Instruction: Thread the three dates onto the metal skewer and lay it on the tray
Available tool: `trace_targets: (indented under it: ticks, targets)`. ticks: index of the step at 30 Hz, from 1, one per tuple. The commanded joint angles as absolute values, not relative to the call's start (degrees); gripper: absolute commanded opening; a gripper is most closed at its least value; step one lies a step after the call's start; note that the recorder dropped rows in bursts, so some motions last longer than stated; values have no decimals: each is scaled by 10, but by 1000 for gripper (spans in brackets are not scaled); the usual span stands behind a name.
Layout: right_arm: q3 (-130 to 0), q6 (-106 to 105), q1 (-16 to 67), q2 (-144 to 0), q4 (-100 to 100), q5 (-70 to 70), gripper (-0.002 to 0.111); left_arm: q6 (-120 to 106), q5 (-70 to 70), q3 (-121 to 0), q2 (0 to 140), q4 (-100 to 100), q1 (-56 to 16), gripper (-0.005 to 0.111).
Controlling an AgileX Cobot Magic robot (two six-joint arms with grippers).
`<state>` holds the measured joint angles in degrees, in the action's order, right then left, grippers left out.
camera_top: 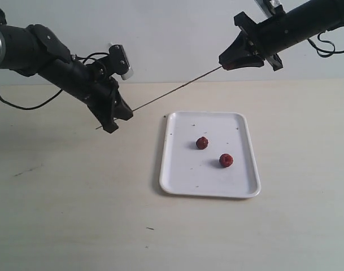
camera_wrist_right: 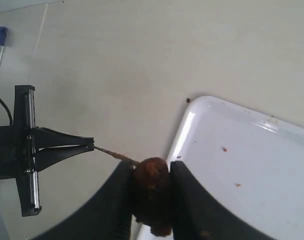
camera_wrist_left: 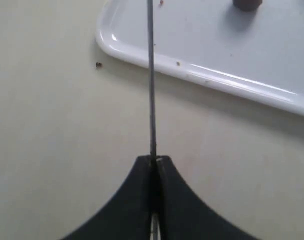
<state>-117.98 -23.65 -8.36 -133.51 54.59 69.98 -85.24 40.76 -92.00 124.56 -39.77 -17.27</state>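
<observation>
Above the bench point(camera_top: 75, 203), we are holding the skewer point(camera_top: 172, 90) in mid-air with our left gripper point(camera_top: 125, 113). Its jaws are clamped tight on the rod near one end, and a short tail is poking out behind. Our right gripper point(camera_top: 227, 61) is pinching 1 date point(camera_wrist_right: 152, 192) between nearly closed fingers and presenting it to the skewer's far tip. In the right wrist view the rod is running into the fruit, though we cannot tell how deep the tip is sitting. A 2nd date point(camera_top: 202, 143) and a 3rd date point(camera_top: 226, 160) are lying apart from each other on the tray point(camera_top: 183, 175), which is resting on the bench near the skewer.

In our judgement we are threading the 1st fruit, with 2 more to go. Doing this well means pushing the date straight along the rod's line through the fruit's centre. The left grip needs to be firm enough that the rod is not sliding or swinging. The squeeze should be gentle, and the fruit should travel far enough down to leave room for the other 2.
</observation>
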Motion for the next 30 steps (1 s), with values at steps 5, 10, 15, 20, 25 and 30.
trace_targets:
  ticks: [5, 10, 15, 20, 25, 30]
  targets:
    - [-1184, -254, -85, -1329, 554, 700, 24, -851, 394, -917, 1245, -399, -171, 0]
    - [-1184, -254, -85, -1329, 554, 700, 24, -852, 389, -917, 1245, -403, -171, 0]
    - [-1184, -255, -85, -1329, 554, 700, 24, -866, 392, -917, 1240, -421, -171, 0]
    - [-1184, -255, -85, -1329, 559, 700, 24, -884, 399, -917, 1239, -441, -173, 0]
    - [-1184, -255, -85, -1329, 570, 700, 24, -887, 404, -917, 1239, -442, -173, 0]
    - [-1184, -258, -83, -1329, 579, 700, 24, -915, 417, -917, 1239, -476, -175, 0]
